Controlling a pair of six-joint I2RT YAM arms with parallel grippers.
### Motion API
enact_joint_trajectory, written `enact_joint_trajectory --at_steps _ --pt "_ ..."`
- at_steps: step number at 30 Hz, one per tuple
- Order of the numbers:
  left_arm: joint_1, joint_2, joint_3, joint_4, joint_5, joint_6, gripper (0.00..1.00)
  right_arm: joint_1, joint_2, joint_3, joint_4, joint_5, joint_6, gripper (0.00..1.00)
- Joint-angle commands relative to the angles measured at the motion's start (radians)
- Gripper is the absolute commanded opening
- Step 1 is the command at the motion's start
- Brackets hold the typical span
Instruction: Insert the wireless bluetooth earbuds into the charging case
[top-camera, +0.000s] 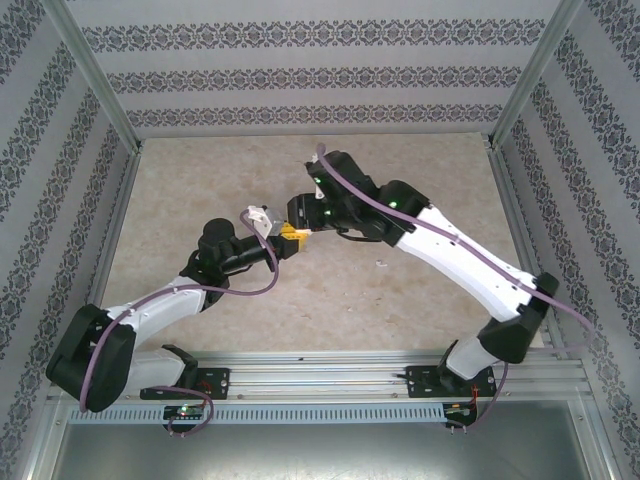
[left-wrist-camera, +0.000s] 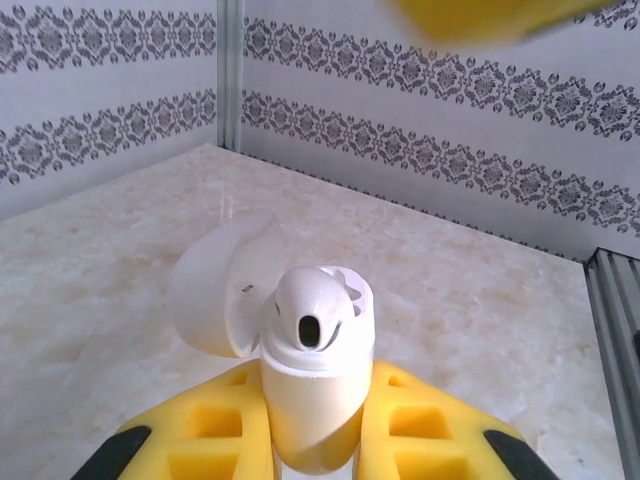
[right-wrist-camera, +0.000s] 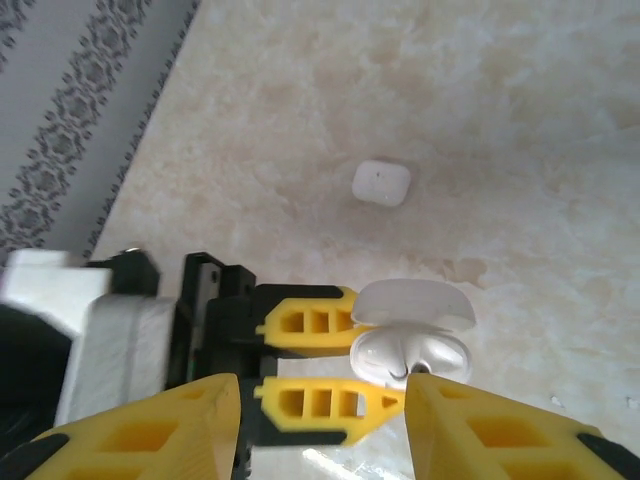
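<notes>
Clamping the lid-open charging case (left-wrist-camera: 310, 410) at lower centre of the left wrist view, the left gripper (top-camera: 287, 240) presents one white earbud (left-wrist-camera: 312, 312) seated in it, a dark oval opening showing. The right gripper (right-wrist-camera: 322, 392) hangs close by, jaws parted and empty. Beyond, a closed second case (right-wrist-camera: 381, 183) lies upper centre on the marbled table (right-wrist-camera: 520, 120), open room around it.

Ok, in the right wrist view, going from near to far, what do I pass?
right gripper, jaws apart → left gripper, jaws shut on the open charging case → closed white case lying on the table → patterned wall
</notes>
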Motion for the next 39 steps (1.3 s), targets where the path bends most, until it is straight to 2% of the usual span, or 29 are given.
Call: enact_joint_trajectory --at_steps 1,11,21,27,31,34,39 --pt "-0.010 0.008 0.013 0.048 0.042 -0.047 0.00 -0.021 -0.073 -0.067 0.022 0.056 -0.013 0.48" --pt "-0.013 0.025 -0.008 0.067 0.082 -0.094 0.00 -0.150 -0.201 -0.364 -0.012 0.059 0.014 0.49" --pt "-0.041 0.045 -0.012 0.017 0.070 -0.045 0.00 -0.192 -0.173 -0.638 -0.024 0.092 -0.046 0.47" --pt "-0.099 0.131 0.019 0.103 0.050 -0.070 0.00 -0.222 -0.076 -0.662 -0.022 0.052 -0.104 0.45" --pt "-0.147 0.157 0.038 0.090 0.033 -0.050 0.00 -0.271 0.009 -0.631 -0.047 0.009 -0.160 0.44" --pt "-0.162 0.160 0.028 0.087 0.012 -0.049 0.00 -0.322 0.054 -0.615 -0.037 -0.069 -0.184 0.45" --pt "-0.178 0.140 -0.007 0.066 -0.031 -0.042 0.00 -0.381 0.120 -0.592 -0.022 -0.098 -0.228 0.45"
